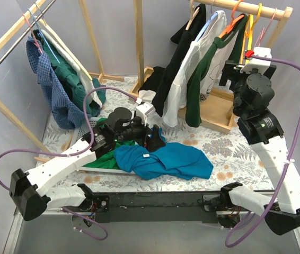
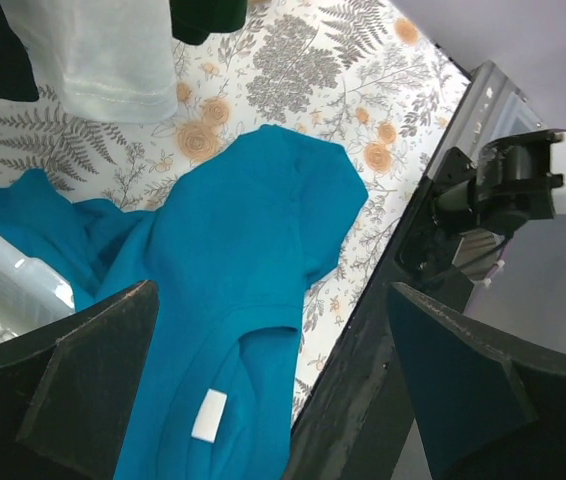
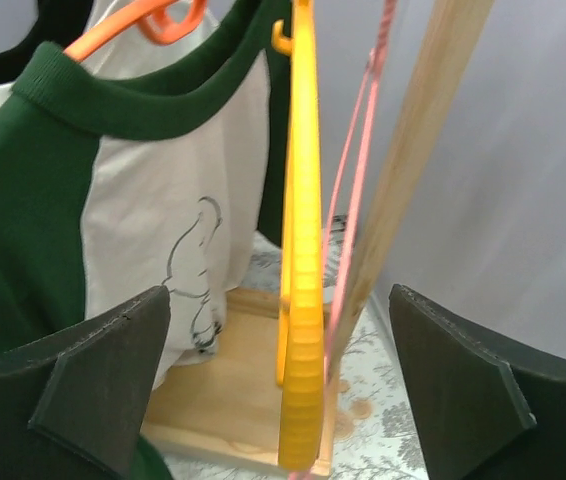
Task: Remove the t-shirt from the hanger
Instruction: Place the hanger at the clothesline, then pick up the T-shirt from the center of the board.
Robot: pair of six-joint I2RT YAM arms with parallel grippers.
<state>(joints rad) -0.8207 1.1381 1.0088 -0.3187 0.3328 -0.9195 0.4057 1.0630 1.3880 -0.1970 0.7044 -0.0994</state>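
On the flowered table (image 1: 235, 153) the task is judged to be all but done. The blue t-shirt (image 1: 163, 159) is seen lying crumpled near the front edge, off any hanger and well apart from the wooden rack (image 1: 219, 111) at the right rear, where other garments are hung. The yellow hanger (image 3: 301, 300) is seen bare on that rack, between a green-and-white shirt (image 3: 113, 200) and a thin pink hanger (image 3: 358, 200) (that this is the hanger the t-shirt belongs to is only supposed, not shown). The step in hand is therefore judged to be the parking of the empty hanger. What is called for next is a straight withdrawal of the right arm, so that the hanger is not dragged off its rail, with the t-shirt still to be gripped by the left gripper. The right gripper (image 3: 283, 390) is raised to the rack with its jaws spread wide on either side of the yellow hanger; nothing is clasped, and no contact with the hanger can be made out. The left gripper (image 2: 278, 385) is held low over the blue t-shirt, equally wide and empty, the cloth not being touched by it so far as can be told. A small white label (image 2: 209, 415) is shown at the garment's neck.
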